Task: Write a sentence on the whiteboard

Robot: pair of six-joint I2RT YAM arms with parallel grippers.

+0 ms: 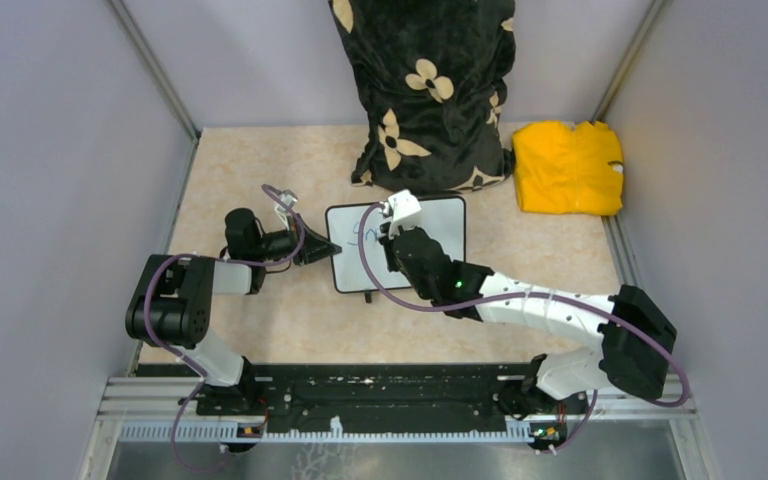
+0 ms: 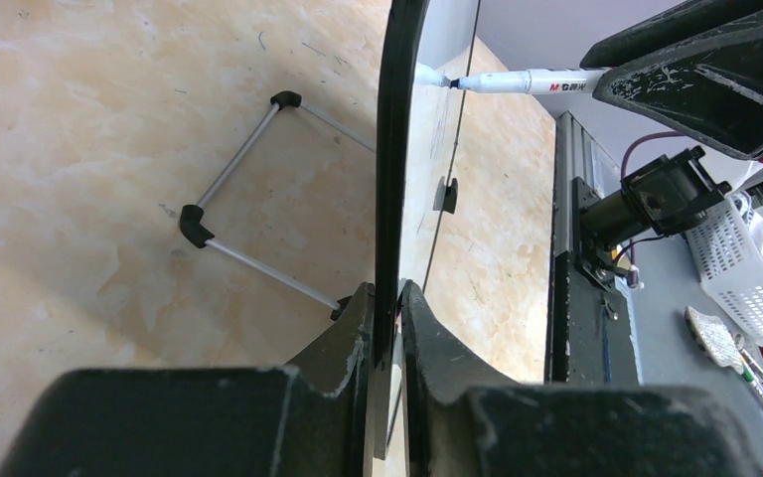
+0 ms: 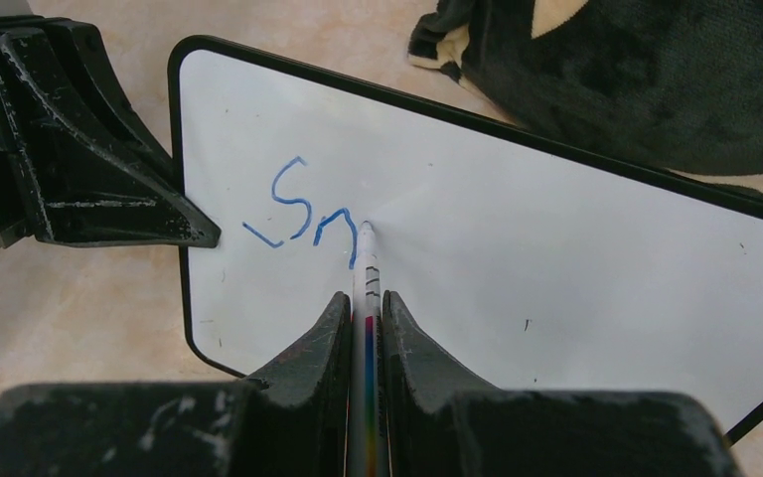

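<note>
The whiteboard (image 1: 440, 225) lies mid-table, white with a thin dark frame. My left gripper (image 1: 322, 250) is shut on its left edge; in the left wrist view the board (image 2: 389, 179) runs edge-on between my fingers (image 2: 358, 333). My right gripper (image 1: 392, 238) is shut on a white marker (image 3: 369, 298) and holds its tip on the board (image 3: 556, 258). The sentence (image 3: 308, 211) stands as blue letters "Sn", the last stroke ending at the marker tip. The marker also shows in the left wrist view (image 2: 527, 81), touching the board face.
A black pillow with cream flowers (image 1: 430, 90) stands behind the board. A yellow cloth (image 1: 568, 165) lies at the back right. A wire stand (image 2: 248, 189) lies on the table under the board. Grey walls enclose the table on three sides.
</note>
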